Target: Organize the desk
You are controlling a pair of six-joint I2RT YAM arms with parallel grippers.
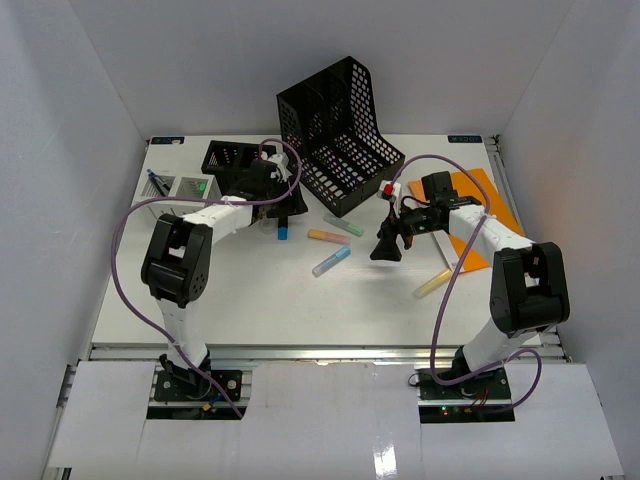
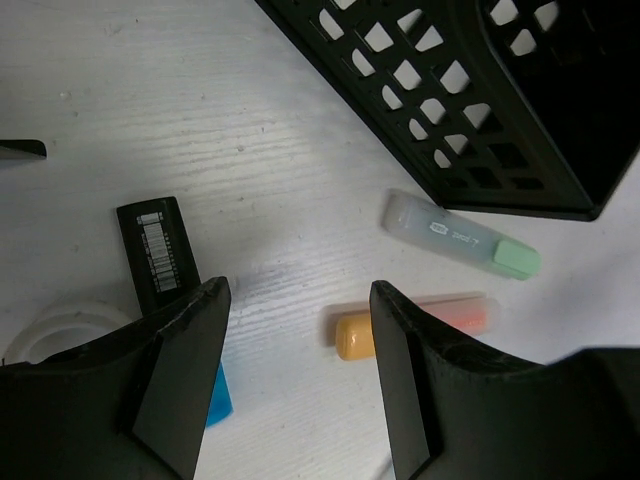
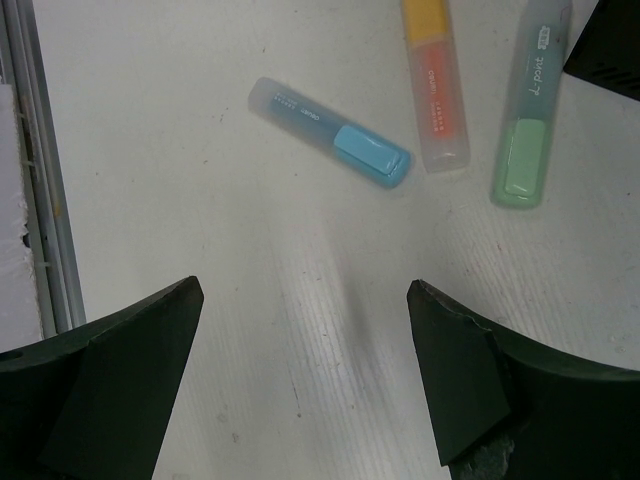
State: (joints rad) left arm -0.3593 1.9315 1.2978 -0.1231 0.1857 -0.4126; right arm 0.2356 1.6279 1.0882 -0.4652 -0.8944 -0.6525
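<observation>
On the white desk (image 1: 260,300) lie four highlighters: a green one (image 1: 343,227), an orange one (image 1: 328,237), a blue one (image 1: 331,262) and a yellow one (image 1: 432,283). My left gripper (image 1: 288,216) hovers low beside the black file organizer (image 1: 340,130). It is open (image 2: 300,295), with only bare desk between its fingers. The orange highlighter (image 2: 350,335) lies partly behind its right finger, and the green one (image 2: 460,238) lies beyond. My right gripper (image 1: 384,252) is open (image 3: 305,295) over bare desk, short of the blue highlighter (image 3: 330,130).
A small black mesh basket (image 1: 228,160) and small stationery items (image 1: 185,185) sit at the back left. An orange folder (image 1: 470,215) lies under the right arm. A black barcoded item (image 2: 160,255) with a blue end (image 2: 218,395) and a white ring (image 2: 60,330) lie by the left finger.
</observation>
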